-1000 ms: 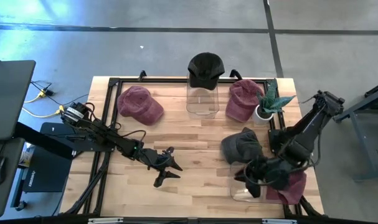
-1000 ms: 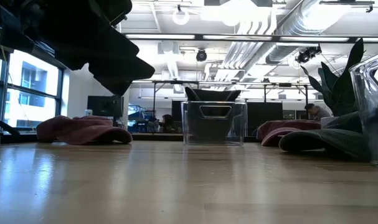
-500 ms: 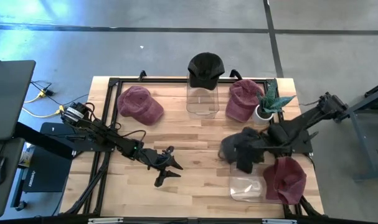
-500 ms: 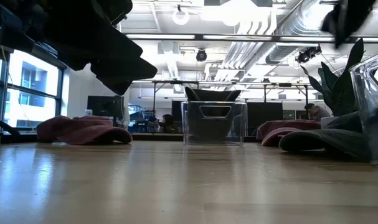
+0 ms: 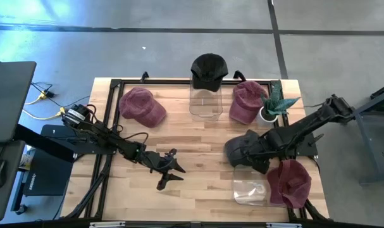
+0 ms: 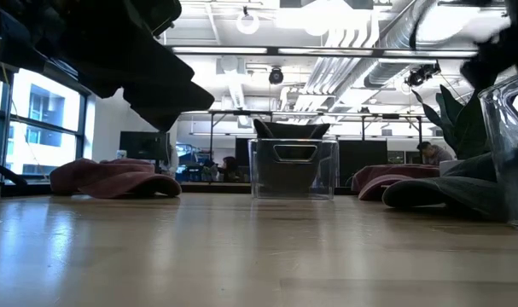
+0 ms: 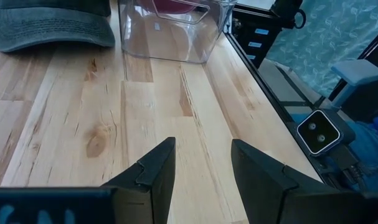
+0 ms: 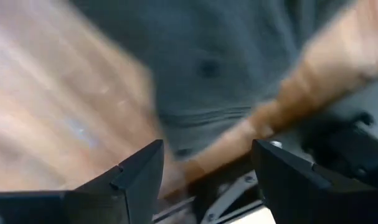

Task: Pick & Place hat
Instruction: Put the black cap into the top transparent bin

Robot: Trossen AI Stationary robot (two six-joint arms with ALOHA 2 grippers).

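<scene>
Light wood-grain table with a black frame. Three maroon caps: at eleven o'clock, at one, and at five. A black cap at twelve, a grey cap at four, clear bins, a green striped plant in a white pot.

Both claws apart, empty

Wooden table — caps, clear bins, a potted plant.
</scene>
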